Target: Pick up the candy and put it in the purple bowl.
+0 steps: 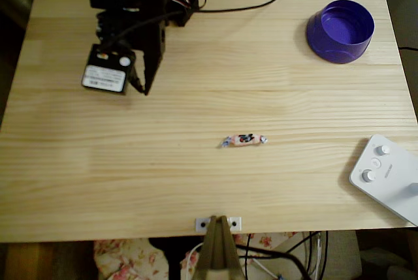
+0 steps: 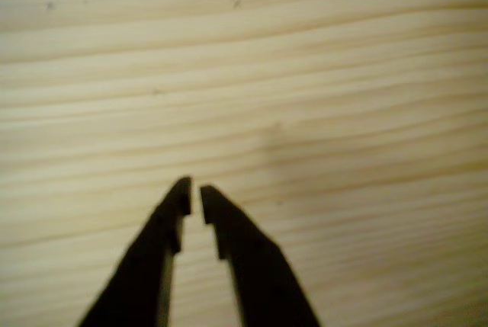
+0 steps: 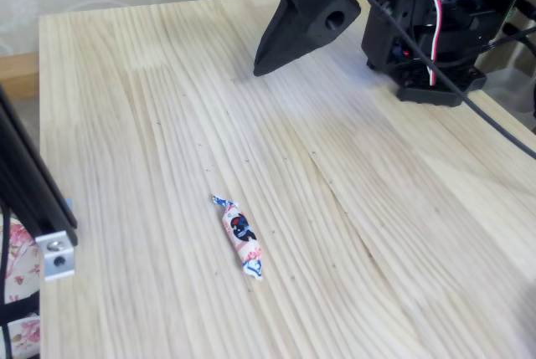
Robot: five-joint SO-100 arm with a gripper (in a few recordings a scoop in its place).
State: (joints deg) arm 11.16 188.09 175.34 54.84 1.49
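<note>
— Where does the candy (image 1: 243, 140) lie?
— On bare wood just below the centre of the overhead frame, lengthwise left to right; in the fixed view it sits lower centre (image 3: 240, 235).

— And the bowl (image 1: 340, 31)?
— Upper right of the overhead frame, well apart from the candy.

— The gripper (image 1: 141, 88)?
— Upper left, above the table (image 1: 196, 182). In the wrist view its tips (image 2: 194, 193) are nearly together, a thin gap between them, pinching nothing.

one candy (image 1: 243, 140), one purple bowl (image 1: 340, 31) (deep), one white box (image 1: 388, 177)
</note>
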